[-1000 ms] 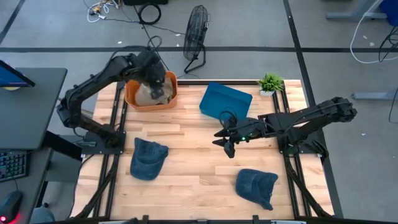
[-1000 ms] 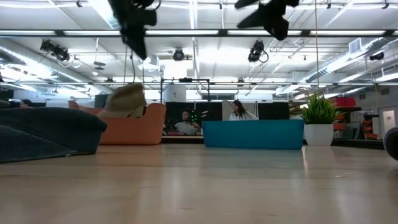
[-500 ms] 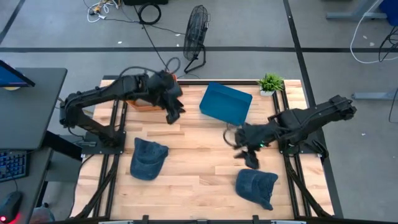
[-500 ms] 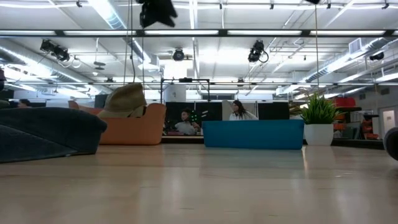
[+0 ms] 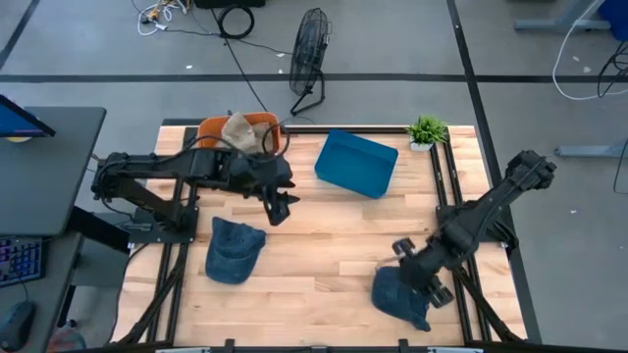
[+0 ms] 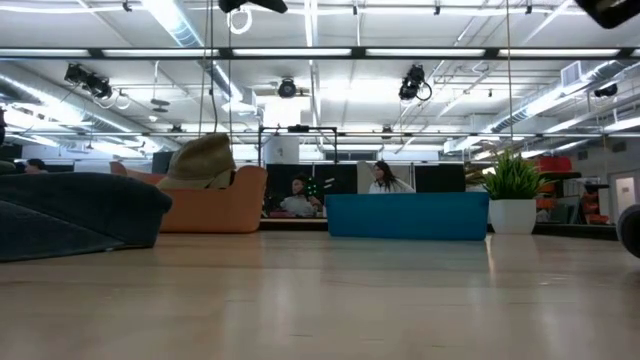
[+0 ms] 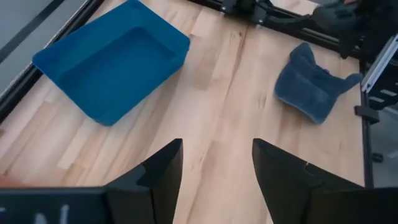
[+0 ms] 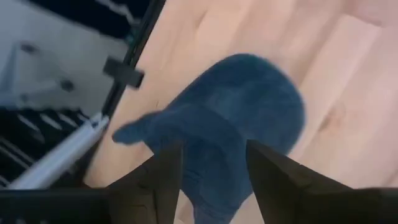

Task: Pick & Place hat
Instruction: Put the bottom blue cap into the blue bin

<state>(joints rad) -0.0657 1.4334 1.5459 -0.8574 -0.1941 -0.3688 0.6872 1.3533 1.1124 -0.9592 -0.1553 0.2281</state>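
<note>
Hat (image 5: 402,294) is straddled from above by open, empty right hand (image 5: 420,276); crown fabric should be pinched centrally w/ fingers lowered onto surface (image 5: 324,245).

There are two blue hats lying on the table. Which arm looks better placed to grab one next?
The right one, probably. Its pincer is open and hangs right over the blue hat near the table's front edge. The left pincer, also open, hovers over bare wood, apart from the other blue hat.
</note>
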